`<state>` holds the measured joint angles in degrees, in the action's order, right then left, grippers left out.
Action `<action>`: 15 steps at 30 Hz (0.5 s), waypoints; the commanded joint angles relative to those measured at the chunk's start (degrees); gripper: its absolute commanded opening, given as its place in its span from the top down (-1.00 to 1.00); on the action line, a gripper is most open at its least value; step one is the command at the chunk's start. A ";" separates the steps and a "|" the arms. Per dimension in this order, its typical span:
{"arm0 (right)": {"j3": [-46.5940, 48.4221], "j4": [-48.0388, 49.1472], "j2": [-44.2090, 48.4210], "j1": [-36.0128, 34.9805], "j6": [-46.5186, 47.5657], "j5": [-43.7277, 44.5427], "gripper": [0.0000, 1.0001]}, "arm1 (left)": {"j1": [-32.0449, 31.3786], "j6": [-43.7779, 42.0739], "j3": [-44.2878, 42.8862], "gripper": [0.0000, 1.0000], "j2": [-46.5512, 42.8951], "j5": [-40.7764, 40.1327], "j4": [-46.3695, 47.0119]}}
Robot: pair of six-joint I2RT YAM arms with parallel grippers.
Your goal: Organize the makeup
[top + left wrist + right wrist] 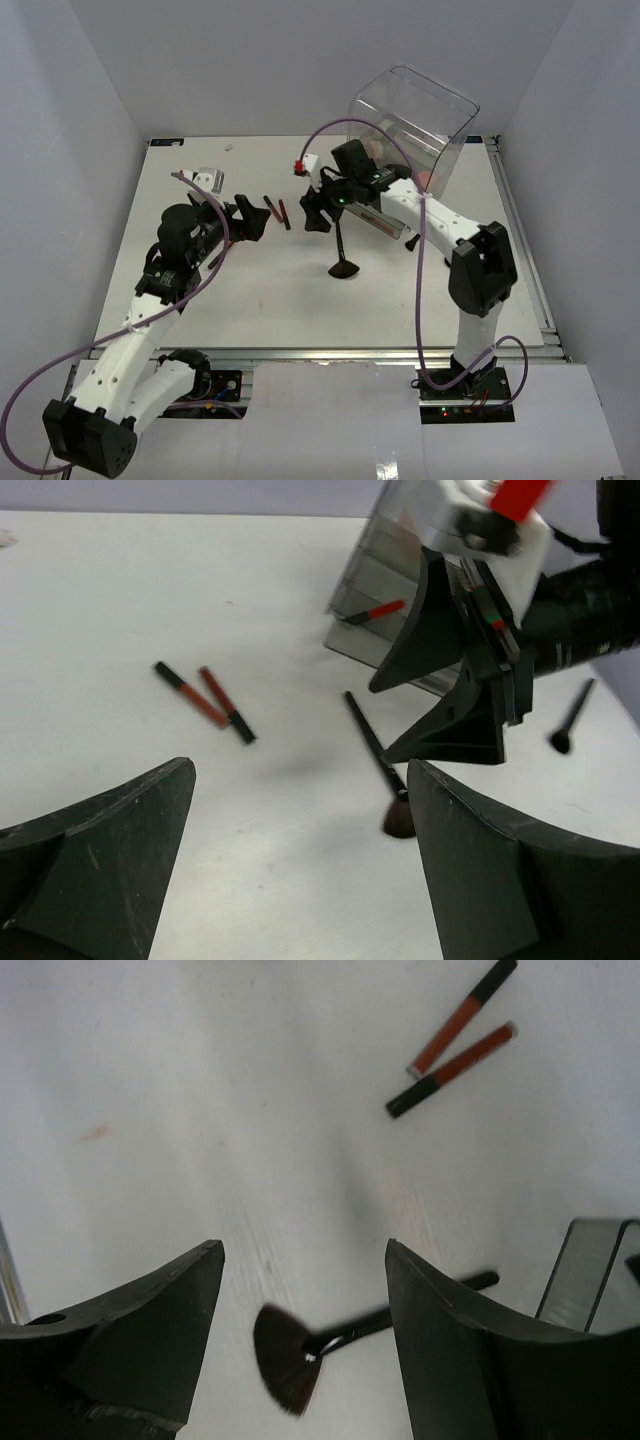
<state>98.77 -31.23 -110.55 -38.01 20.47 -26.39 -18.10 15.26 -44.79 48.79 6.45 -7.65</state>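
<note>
Right claw (pixel 305 1250): jaws apart, gripping nothing, well above the table (pixel 260 300).
Fan brush (pixel 290 1365): on the table just beside the claw at 5 o'clock in the overhead view. Its long axis runs 12 to 6, head at 6.
Left claw (pixel 250 218): spread wide, empty.
Pencil sticks (pixel 283 214): side by side at the left claw's 3 o'clock, between the two claws.
Nearer arm: right for the brush, I judge.
</note>
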 commanded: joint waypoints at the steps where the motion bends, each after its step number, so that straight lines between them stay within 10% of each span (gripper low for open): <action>1: 23.13 -3.58 -16.39 -1.17 -13.70 7.67 -0.49 | -0.15 -5.23 5.29 -0.96 -6.28 -11.68 -2.03; 7: 29.15 5.96 -25.43 -4.21 -25.51 28.90 -0.57 | -0.18 -5.42 5.12 -0.96 -8.01 -12.97 -1.84; 15: 29.32 15.28 -29.32 -4.35 -30.12 33.33 -0.35 | -0.14 -5.33 5.12 -0.96 -8.59 -12.48 -1.80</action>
<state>125.05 -24.31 -139.10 -42.07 -5.21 1.60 -18.20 10.52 -39.22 41.36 -5.21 -9.91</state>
